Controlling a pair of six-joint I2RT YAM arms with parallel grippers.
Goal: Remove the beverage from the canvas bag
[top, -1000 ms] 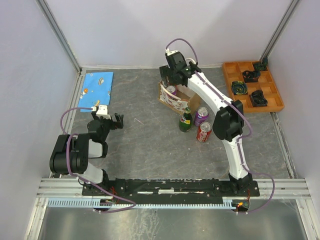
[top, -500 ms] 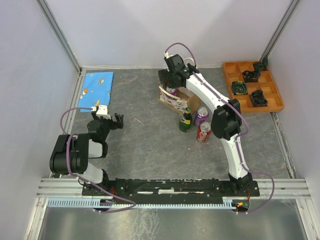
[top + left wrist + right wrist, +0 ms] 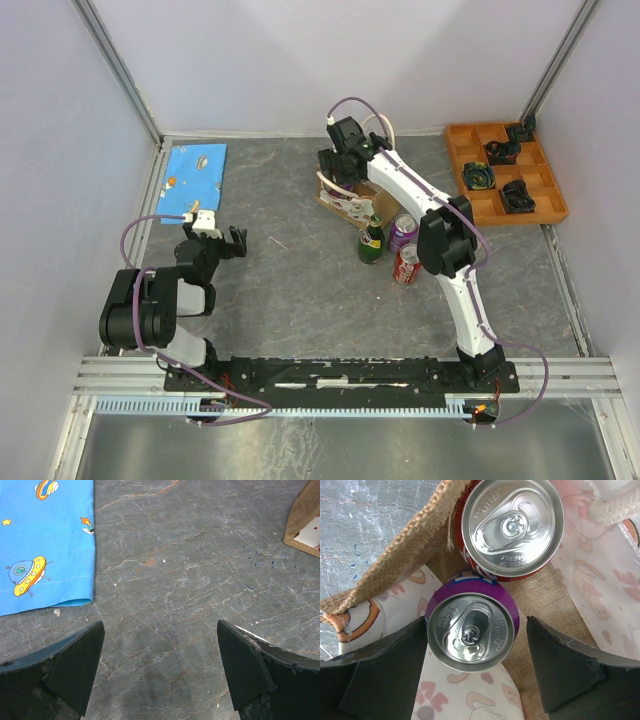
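Right gripper (image 3: 476, 647) spread, jaws flanking the purple can (image 3: 469, 630). The can stands upright inside the canvas bag (image 3: 412, 537), directly ahead, long axis along the approach. Red can (image 3: 509, 525) just beyond. Left gripper (image 3: 160, 650) spread, well apart.

The red can (image 3: 512, 525) had embossed words on its lid: "LITTER" near the upper left rim and seemingly "DISPOSE OF PROPERLY" along the lower rim. Just below the red can, the purple can (image 3: 470, 632) bore similar lid lettering, too small to read.

Open canvas bag (image 3: 405, 545) holds upright purple can (image 3: 470, 630) beside upright red can (image 3: 507, 525).
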